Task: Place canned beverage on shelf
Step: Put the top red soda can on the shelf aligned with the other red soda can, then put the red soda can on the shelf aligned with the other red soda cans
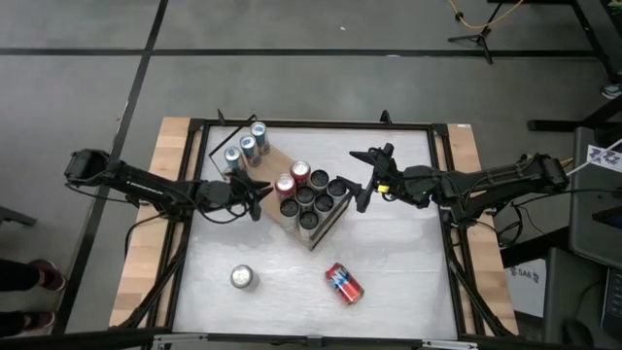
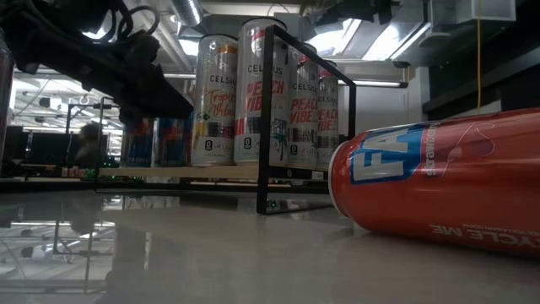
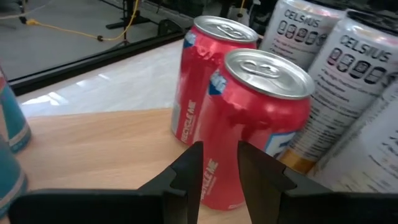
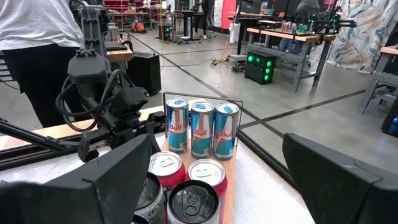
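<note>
The shelf, a light-wood board (image 1: 275,161) on a black wire frame, stands mid-table. Upright on it are two red cans (image 1: 285,185) (image 1: 300,172), several dark-topped Celsius cans (image 1: 313,200) and three blue-silver cans (image 1: 245,148) at its far-left end. My left gripper (image 1: 260,190) is level at the board's left side, right in front of the nearer red can (image 3: 261,124). Its fingers (image 3: 217,155) stand a narrow gap apart with the can's edge between them. My right gripper (image 1: 362,180) hovers wide open over the shelf's right end, holding nothing. My left gripper's fingertips (image 3: 194,155) stand at the nearer red can's side wall (image 3: 219,140), coming level from the table's left. I cannot tell whether they touch it. The can stands upright on the board.
A red can (image 1: 342,283) lies on its side on the white tabletop near the front, large in the low view (image 2: 439,186). A silver can (image 1: 242,278) stands upright at front left. A person (image 4: 37,37) stands beyond the table's left side.
</note>
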Available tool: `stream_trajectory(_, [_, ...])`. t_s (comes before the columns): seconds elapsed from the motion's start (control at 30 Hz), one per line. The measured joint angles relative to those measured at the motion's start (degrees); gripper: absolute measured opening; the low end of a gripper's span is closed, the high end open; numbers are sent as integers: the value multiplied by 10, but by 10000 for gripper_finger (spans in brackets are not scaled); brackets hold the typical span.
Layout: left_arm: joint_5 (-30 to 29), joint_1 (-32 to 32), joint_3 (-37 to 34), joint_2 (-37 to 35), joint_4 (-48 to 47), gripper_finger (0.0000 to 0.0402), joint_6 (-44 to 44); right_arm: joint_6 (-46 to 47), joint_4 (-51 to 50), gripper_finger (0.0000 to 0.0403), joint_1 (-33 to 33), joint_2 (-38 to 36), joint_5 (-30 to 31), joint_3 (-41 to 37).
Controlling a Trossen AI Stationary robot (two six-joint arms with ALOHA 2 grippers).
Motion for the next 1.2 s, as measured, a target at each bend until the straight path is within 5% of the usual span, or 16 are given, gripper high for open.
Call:
stream_trajectory(0.6, [22,-21,0,0,0,93,-4,2,0,358,0,0,-10,0])
stream_trajectory(1.0, [27,-56,0,-36,1,93,14,96,53,358,2,0,-266,19])
stream_trajectory(1.2, [42,-80,0,-45,2,93,22,161,-21,358,57,12,-187,83])
